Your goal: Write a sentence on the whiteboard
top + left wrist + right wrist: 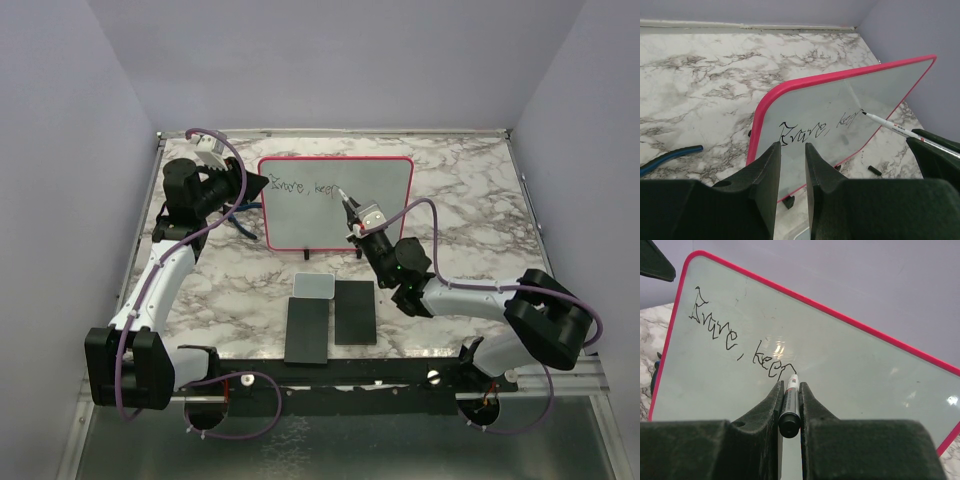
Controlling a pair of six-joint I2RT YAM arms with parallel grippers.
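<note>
The whiteboard (375, 220) (865, 100) (865, 370) stands upright on the marble table, its rim red-pink. The sentence (305, 187) (810, 131) (730, 340) runs along its upper left and reads roughly "Brave, keep". My right gripper (352, 214) (790, 385) is shut on a white marker (346, 200) (895, 128) (790, 400), whose tip touches the board at the end of the last word. My left gripper (262, 185) (792, 145) is at the board's left rim. Its jaws stand a narrow gap apart with nothing between them. Whether its tips touch the board I cannot tell.
In front of the board lie a small grey-white pad (315, 286) and two black slabs (306, 330) (354, 312). A blue-handled tool (670, 157) lies on the table left of the board. A small black piece (874, 170) lies near the board's foot.
</note>
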